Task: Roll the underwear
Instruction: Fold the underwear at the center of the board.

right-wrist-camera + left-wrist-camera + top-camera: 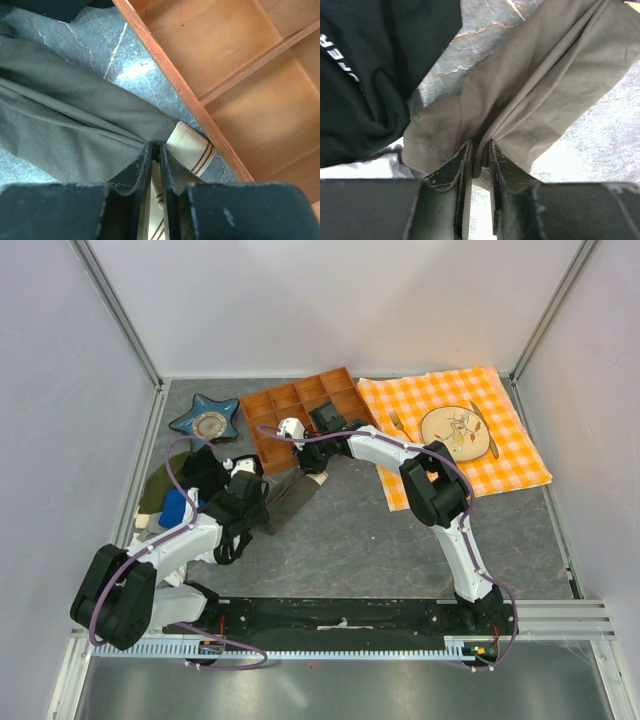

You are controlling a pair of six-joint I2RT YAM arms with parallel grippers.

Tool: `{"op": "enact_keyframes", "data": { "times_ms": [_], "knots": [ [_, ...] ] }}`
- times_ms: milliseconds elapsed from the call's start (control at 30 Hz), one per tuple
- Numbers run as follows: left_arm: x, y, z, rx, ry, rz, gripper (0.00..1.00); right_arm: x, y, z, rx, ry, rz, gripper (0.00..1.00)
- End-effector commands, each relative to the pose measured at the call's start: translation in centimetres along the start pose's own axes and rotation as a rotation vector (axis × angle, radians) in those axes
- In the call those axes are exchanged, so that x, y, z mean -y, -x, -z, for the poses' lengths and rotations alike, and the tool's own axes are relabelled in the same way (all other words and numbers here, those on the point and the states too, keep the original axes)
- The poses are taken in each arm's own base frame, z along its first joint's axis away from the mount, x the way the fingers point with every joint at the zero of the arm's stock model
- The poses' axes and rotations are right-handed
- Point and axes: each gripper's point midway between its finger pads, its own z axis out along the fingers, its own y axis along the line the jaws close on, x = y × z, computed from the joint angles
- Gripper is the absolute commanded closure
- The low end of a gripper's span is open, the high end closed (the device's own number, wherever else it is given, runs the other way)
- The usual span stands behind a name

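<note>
The underwear is a small grey-brown garment stretched on the table between my two grippers. My left gripper is shut on its near left end; in the left wrist view the fingers pinch a fold of the cloth. My right gripper is shut on its far right end, beside the wooden tray. In the right wrist view its jaws pinch the grey cloth next to a cream waistband with brown stripes.
A pile of dark and green clothes lies at the left, with a black garment close to my left gripper. A blue star dish is at the back left. An orange checked cloth with a plate lies at the back right.
</note>
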Motion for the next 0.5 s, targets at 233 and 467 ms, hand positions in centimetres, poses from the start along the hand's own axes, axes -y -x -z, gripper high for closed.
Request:
{"op": "enact_keyframes", "data": {
  "times_ms": [233, 467],
  "knots": [
    [1.1, 5.6, 4.6, 0.132, -0.028, 0.008, 0.57, 1.5, 0.4, -0.3, 0.011, -0.07, -0.045, 0.78],
    [6.4, 4.9, 6.3, 0.045, -0.317, -0.056, 0.64, 1.6, -0.2, -0.6, 0.001, -0.082, -0.07, 0.79]
  ]
}}
